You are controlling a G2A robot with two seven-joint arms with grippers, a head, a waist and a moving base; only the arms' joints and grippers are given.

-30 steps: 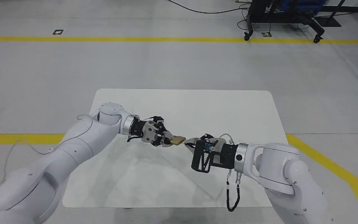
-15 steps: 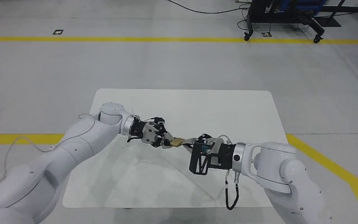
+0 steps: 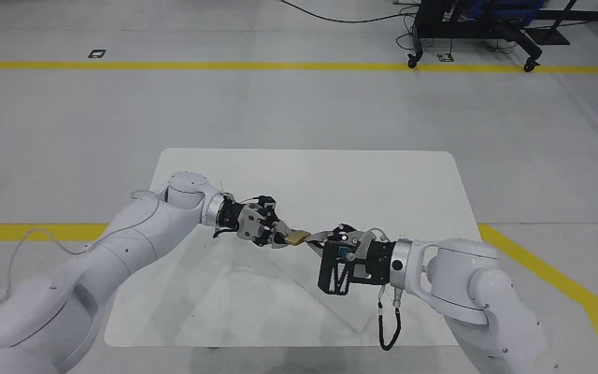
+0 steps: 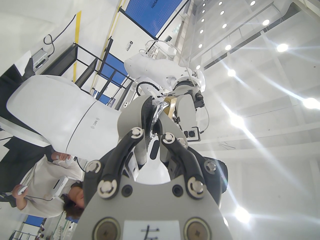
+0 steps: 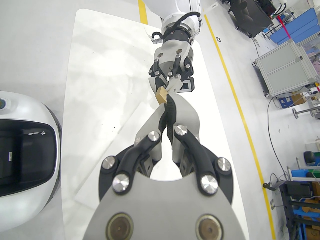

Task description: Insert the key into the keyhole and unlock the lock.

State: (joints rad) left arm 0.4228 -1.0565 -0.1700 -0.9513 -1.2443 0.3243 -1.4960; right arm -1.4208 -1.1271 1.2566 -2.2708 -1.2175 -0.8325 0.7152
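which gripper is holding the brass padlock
The left gripper: it clamps the padlock by its silver shackle; the right gripper, shut, only meets the brass body's end.

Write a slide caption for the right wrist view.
Right gripper, shut, at the brass lock held by left gripper above the table.

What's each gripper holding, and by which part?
Left gripper: padlock, pinched by its shackle, brass body sticking out. Right gripper: shut, right at that body; any key is hidden.
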